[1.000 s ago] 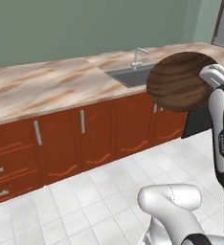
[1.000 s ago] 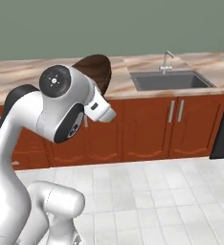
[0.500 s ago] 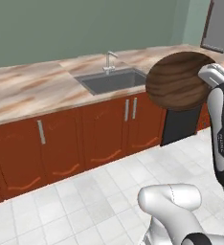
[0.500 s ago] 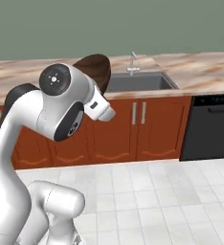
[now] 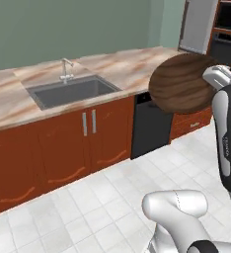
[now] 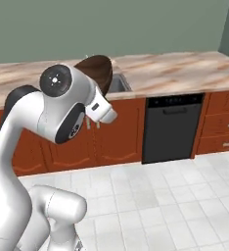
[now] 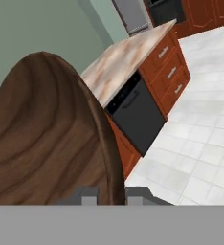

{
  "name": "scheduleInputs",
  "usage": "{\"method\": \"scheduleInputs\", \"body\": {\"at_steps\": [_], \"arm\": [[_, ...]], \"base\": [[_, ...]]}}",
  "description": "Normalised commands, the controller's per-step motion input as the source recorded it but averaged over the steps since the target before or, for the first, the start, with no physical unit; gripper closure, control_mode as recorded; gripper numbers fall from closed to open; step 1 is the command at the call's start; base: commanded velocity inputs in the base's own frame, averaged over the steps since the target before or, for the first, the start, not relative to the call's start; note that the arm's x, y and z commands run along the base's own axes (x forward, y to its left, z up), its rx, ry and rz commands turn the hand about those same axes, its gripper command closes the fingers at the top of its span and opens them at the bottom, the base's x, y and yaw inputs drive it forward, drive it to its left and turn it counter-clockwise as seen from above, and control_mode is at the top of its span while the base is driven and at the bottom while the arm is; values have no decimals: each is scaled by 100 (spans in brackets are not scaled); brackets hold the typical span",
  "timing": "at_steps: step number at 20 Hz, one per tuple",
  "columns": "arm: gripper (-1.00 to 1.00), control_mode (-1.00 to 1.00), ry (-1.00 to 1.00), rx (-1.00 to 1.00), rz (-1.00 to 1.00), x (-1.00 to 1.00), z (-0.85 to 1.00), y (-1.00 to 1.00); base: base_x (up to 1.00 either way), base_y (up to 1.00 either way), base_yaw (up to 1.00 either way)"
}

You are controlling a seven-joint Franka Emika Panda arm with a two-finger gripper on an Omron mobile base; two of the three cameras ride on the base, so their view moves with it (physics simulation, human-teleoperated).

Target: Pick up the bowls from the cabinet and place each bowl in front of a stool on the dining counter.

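Note:
A dark brown wood-grain bowl (image 5: pixel 182 84) hangs in the air, tipped on its side. My gripper (image 7: pixel 112 195) is shut on its rim, and the rim runs down between the two fingertips. In the right base view the bowl (image 6: pixel 99 71) pokes out from behind my arm's upper joint. In the hand view the bowl (image 7: pixel 47 134) covers the left half. The cabinet, the stool and the dining counter are out of view.
A marble counter (image 5: pixel 122 66) with a sink (image 5: pixel 70 92) and faucet (image 5: pixel 65 69) runs along the green wall. Beside the sink cupboards stands a black dishwasher (image 6: pixel 172 126), then low drawers (image 6: pixel 224 122). A steel fridge (image 5: pixel 199 24) is at the far right. The tiled floor (image 6: pixel 155 196) lies open ahead.
The whole scene has slid left in both base views, so the camera has moved. The sink shifted left and the dishwasher came in. The bowl stays held the same way.

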Motion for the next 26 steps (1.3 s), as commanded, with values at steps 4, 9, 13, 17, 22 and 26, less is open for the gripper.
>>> {"method": "scheduleInputs", "body": {"at_steps": [4, 9, 13, 17, 22, 26], "arm": [[100, 100, 0, 0, 0, 0, 0, 0], [100, 100, 0, 0, 0, 0, 0, 0], [100, 100, 0, 0, 0, 0, 0, 0], [100, 100, 0, 0, 0, 0, 0, 0], [100, 100, 0, 0, 0, 0, 0, 0], [100, 100, 0, 0, 0, 0, 0, 0]], "base": [[49, -100, -46], [55, -100, -58], [65, -100, -59], [97, -99, -53], [100, -74, -42], [100, -30, -35]]}}
